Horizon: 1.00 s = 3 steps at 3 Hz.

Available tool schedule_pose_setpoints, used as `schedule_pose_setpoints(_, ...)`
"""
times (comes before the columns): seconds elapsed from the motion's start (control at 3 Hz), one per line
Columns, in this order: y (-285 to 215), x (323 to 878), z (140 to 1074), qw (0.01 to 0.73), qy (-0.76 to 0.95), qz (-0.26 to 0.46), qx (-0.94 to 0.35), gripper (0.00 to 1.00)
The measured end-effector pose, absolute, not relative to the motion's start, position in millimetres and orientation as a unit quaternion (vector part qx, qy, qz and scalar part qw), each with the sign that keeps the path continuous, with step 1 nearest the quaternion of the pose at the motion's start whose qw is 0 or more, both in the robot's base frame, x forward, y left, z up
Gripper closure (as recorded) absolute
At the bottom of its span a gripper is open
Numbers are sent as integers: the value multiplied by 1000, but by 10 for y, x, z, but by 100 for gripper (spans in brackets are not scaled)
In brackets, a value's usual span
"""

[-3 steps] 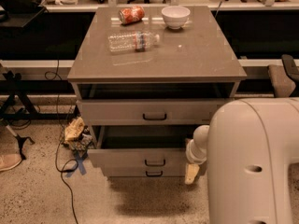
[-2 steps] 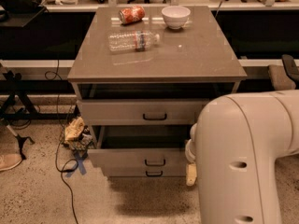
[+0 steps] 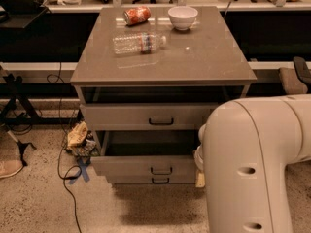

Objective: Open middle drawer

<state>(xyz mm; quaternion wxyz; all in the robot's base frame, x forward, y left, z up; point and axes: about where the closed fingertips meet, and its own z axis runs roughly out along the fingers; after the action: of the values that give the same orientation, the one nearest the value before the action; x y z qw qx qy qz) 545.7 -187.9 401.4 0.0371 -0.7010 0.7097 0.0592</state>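
Note:
The middle drawer (image 3: 141,165) of the grey-beige cabinet stands pulled out, with its dark interior showing above its flat front and its small black handle (image 3: 161,170) in the middle. The top drawer (image 3: 146,116) above it is out a little. The narrow bottom drawer (image 3: 146,179) sits just under the middle one. My gripper (image 3: 199,176) is at the right end of the middle drawer's front, mostly hidden behind my white arm (image 3: 252,169).
On the cabinet top (image 3: 194,62) lie a clear plastic bottle (image 3: 139,42), a red can (image 3: 136,15) and a white bowl (image 3: 182,17). Crumpled bags (image 3: 80,137), blue tape and a black cable lie on the floor to the left. A shoe (image 3: 9,168) is at far left.
My white arm has swung left and closer and covers more of the cabinet's right side. The drawers have not visibly moved.

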Motion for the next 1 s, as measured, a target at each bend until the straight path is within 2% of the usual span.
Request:
schedule_pose_setpoints(0.67,-1921,5383,4012,28,706,71,-704,84)
schedule_pose_setpoints(1.0,-1921,5383,4016,28,706,71,-704,100)
